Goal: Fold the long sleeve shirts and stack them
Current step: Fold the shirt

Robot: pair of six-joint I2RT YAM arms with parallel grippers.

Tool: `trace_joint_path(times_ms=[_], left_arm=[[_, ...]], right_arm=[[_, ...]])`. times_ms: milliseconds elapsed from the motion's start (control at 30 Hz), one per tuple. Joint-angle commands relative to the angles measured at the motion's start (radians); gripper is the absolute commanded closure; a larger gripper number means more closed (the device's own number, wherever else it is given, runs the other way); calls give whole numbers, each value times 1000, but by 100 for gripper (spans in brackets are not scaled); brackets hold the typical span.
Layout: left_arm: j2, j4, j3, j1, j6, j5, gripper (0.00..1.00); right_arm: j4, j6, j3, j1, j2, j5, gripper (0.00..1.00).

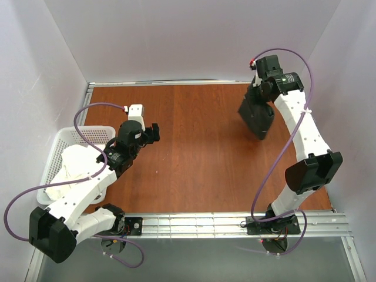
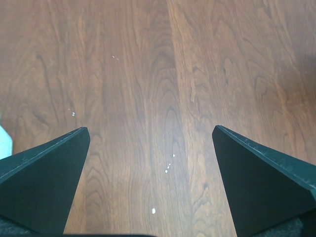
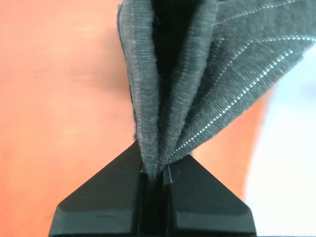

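One pinstriped shirt [image 3: 197,89] hangs clamped in the right gripper [image 3: 153,169]; the left gripper [image 2: 150,128] gapes above the table [image 1: 194,147]

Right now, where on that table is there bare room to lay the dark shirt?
The table's middle, between the left gripper and the hanging shirt, is bare, as is the far strip by the back wall. The left edge is crowded by the white basket.
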Motion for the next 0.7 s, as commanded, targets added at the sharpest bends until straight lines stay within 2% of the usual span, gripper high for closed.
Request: trace_joint_path(times_ms=[0, 133, 267, 400, 500, 667], left_arm=[[-43, 11, -7, 7, 16, -54, 5], [-40, 5, -7, 8, 11, -79, 5], [-45, -2, -6, 13, 10, -94, 5], [-51, 1, -12, 14, 10, -114, 5], [-53, 1, -12, 14, 8, -131, 5], [-51, 1, -12, 14, 8, -143, 5]], right_arm=[[-158, -37, 34, 61, 12, 438, 99], [-158, -2, -41, 159, 80, 672, 99], [-172, 162, -168, 231, 226, 793, 99], [-230, 290, -214, 373, 421, 815, 99], [-229, 319, -210, 478, 495, 803, 99], [-230, 338, -133, 569, 553, 717, 99]])
